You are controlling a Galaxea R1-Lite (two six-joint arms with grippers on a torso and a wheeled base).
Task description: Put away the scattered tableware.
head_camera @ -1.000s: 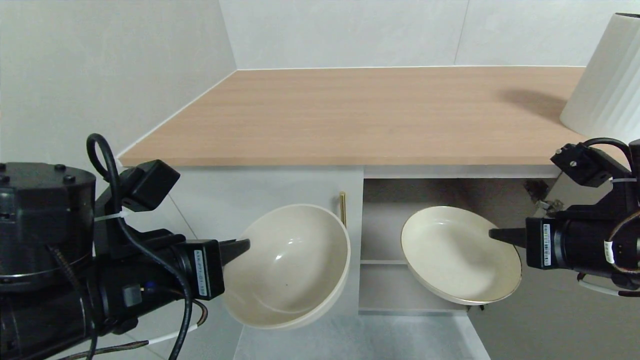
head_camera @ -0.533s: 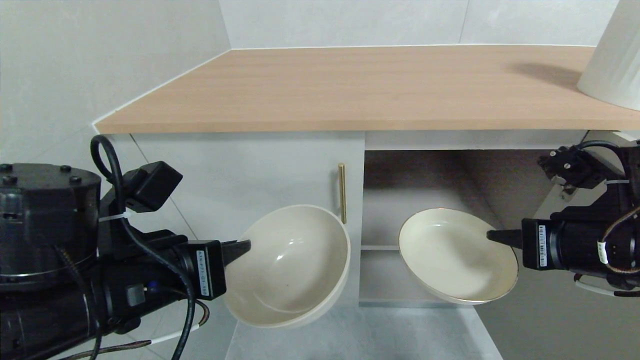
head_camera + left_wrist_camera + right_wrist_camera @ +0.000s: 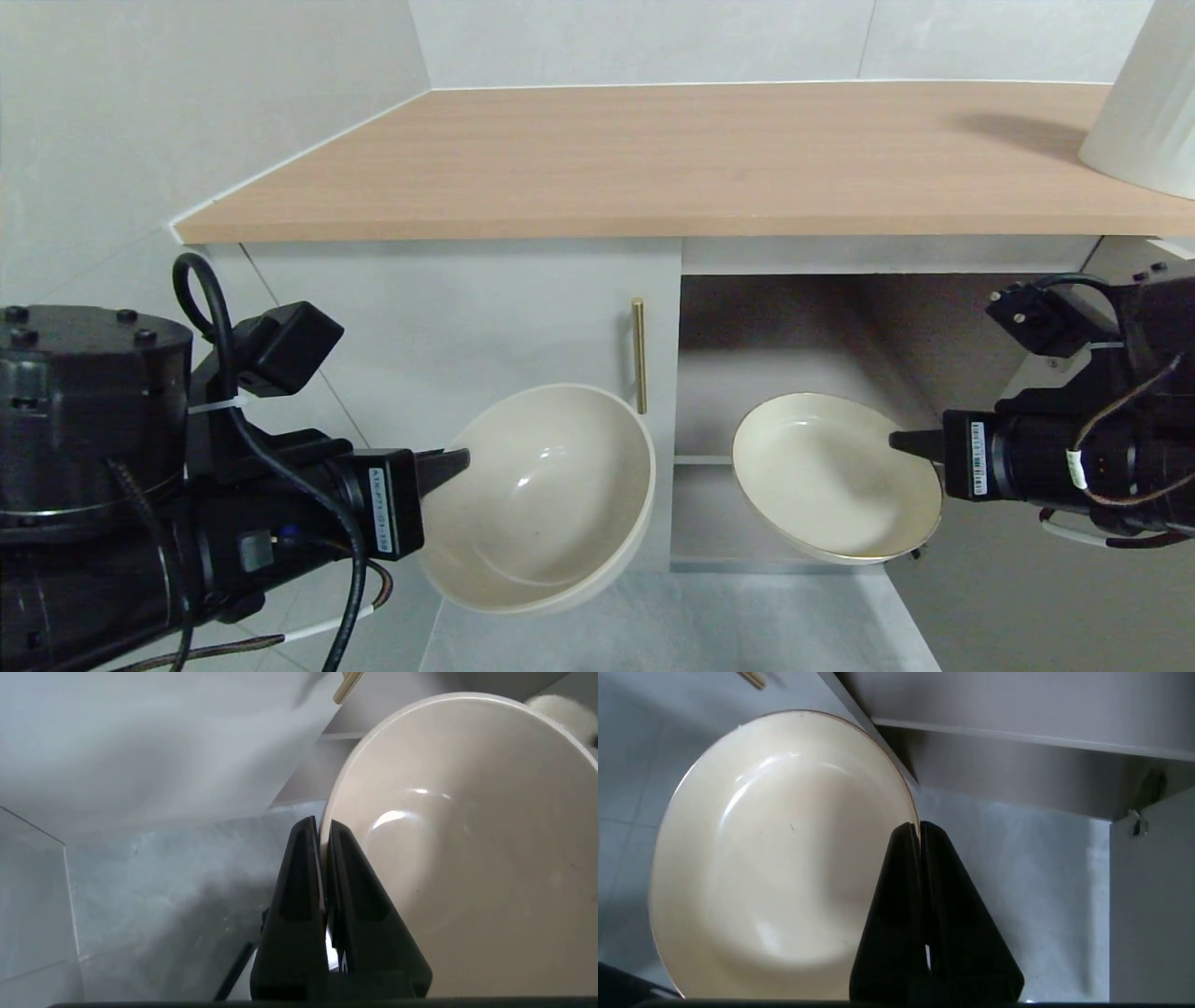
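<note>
Plate (image 3: 836,476) farther left before open cabinet (image 3: 775,327)

The left arm (image 3: 140,523) was matte black, with a fat cylindrical joint (image 3: 84,420) bearing 4 round screw heads, a thick looped black cable (image 3: 213,313) and a white zip tie (image 3: 211,405). The left gripper (image 3: 456,460) and right gripper (image 3: 898,441) tapered to thin black wedges behind white barcode labels. The equally black right arm (image 3: 1036,457) carried thin brown wires (image 3: 1125,406) and a white tag (image 3: 1075,469).
</note>
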